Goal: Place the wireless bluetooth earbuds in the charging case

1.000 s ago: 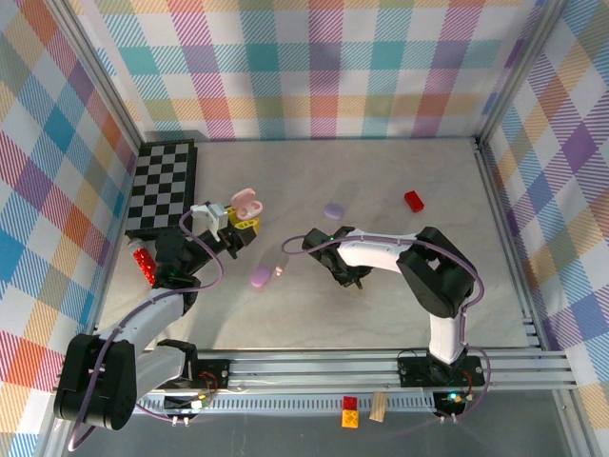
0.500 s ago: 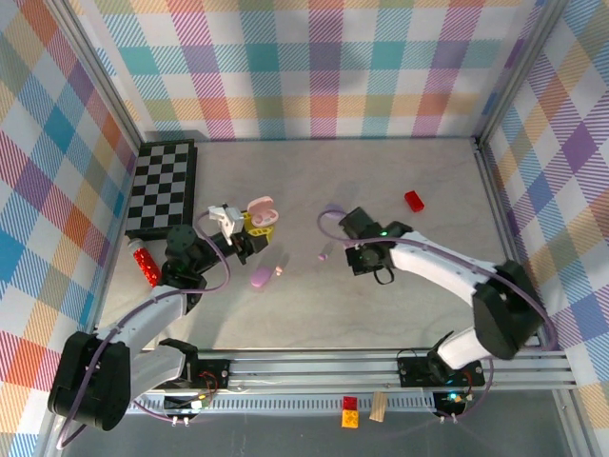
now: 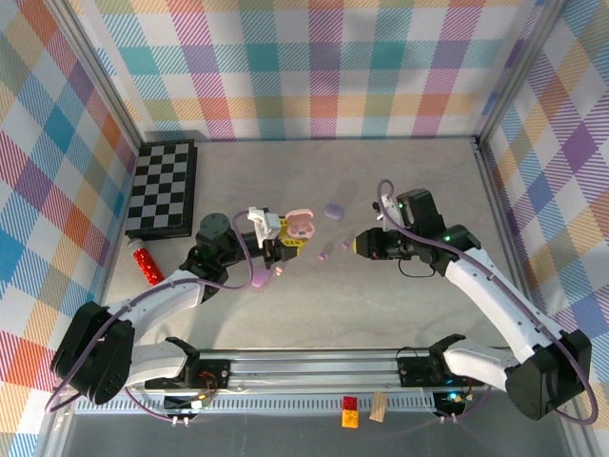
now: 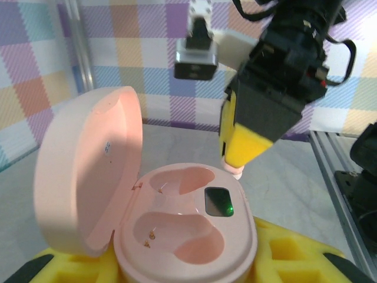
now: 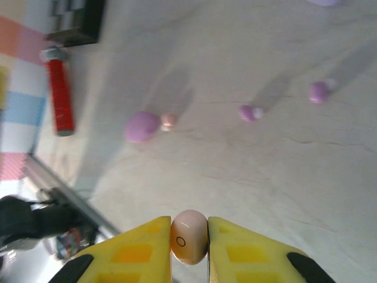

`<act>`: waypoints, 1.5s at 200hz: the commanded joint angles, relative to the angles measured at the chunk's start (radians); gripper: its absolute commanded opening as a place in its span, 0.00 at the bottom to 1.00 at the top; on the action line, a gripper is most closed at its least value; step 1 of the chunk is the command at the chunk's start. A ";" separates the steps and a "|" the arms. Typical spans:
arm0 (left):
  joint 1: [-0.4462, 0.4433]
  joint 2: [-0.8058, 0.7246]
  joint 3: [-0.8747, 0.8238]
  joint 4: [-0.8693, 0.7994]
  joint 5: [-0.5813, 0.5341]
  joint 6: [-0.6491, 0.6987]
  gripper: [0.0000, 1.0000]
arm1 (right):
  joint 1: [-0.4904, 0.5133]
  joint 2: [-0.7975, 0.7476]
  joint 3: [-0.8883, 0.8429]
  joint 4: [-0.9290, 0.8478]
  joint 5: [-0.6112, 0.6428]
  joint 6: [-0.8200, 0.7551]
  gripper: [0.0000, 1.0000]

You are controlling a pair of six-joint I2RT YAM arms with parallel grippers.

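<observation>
Evidently for loading, the left end effector [image 3: 288, 238] grips the case [image 4: 242, 236] with its lid [image 4: 88, 177] tipped back so both empty wells [image 4: 177, 236] face up, while the right end effector [image 3: 362, 245] pinches a pink earbud [image 5: 188, 237] near it, above the surface [image 3: 381, 305].

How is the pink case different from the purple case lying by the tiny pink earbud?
The pink charging case is open, its lid swung up and both sockets empty; the lilac case is shut. The pink charging case is gripped in the left hand; the lilac case lies loose on the table, with a pink earbud right beside it. One is pale pink, the other lilac. Both are smooth, rounded pebble shapes.
</observation>
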 commanded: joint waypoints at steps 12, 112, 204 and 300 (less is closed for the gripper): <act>-0.053 0.029 0.067 -0.039 0.039 0.065 0.33 | -0.014 -0.035 0.060 0.064 -0.260 0.024 0.18; -0.117 0.123 0.147 -0.073 0.108 0.104 0.33 | -0.018 0.000 0.112 0.149 -0.416 0.057 0.18; -0.148 0.138 0.169 -0.080 0.113 0.092 0.33 | -0.018 0.029 0.095 0.125 -0.390 0.030 0.18; -0.148 0.138 0.169 -0.025 0.090 0.050 0.32 | -0.018 0.045 0.082 0.073 -0.344 -0.015 0.17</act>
